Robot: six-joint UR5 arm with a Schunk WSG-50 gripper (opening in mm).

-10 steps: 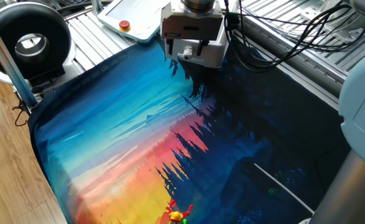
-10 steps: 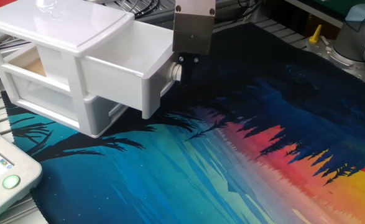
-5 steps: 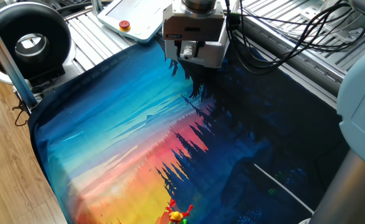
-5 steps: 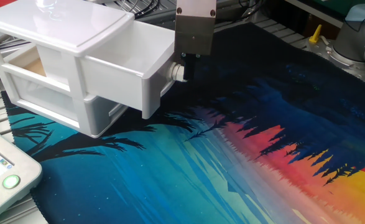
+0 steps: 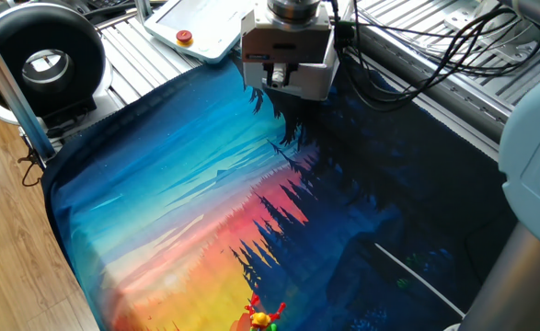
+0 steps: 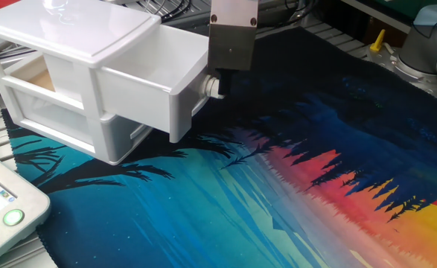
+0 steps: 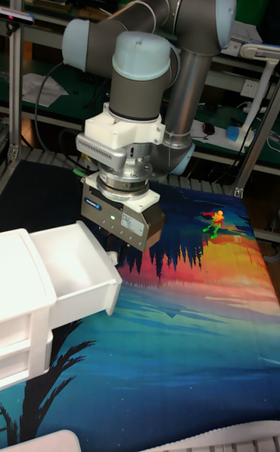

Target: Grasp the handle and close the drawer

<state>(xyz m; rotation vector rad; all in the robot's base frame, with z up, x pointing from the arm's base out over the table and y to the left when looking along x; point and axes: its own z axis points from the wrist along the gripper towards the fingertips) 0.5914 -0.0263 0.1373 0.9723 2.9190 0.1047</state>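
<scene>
In one fixed view: gripper (image 5: 280,95) hanging over the far edge of the sunset-print mat (image 5: 205,202), body seen from behind; fingertips lost against the dark print, so pincer state not readable here; white panel with a red button (image 5: 199,32) just beyond the mat; black round fan (image 5: 41,60) at top left; small red-and-yellow toy (image 5: 263,316) near the bottom edge; drawer hidden.

In the other fixed view: white drawer unit (image 6: 62,56) at the left end of the mat (image 6: 292,201); upper drawer (image 6: 155,85) pulled well out, open top showing, front face turned to the right; small pale handle (image 6: 211,87) on that front face; gripper (image 6: 219,83) straight above and at the handle, dark fingers close on either side of the knob, apparently clamped on it, contact itself too small to confirm; green-buttoned pendant (image 6: 6,205) at bottom left.

In the tall fixed view: grey arm (image 7: 155,55) bent down over the table; gripper (image 7: 114,251) right at the front face of the open drawer (image 7: 66,277); handle visible on the drawer front; toy (image 7: 213,222) well apart on the mat (image 7: 179,343).
</scene>
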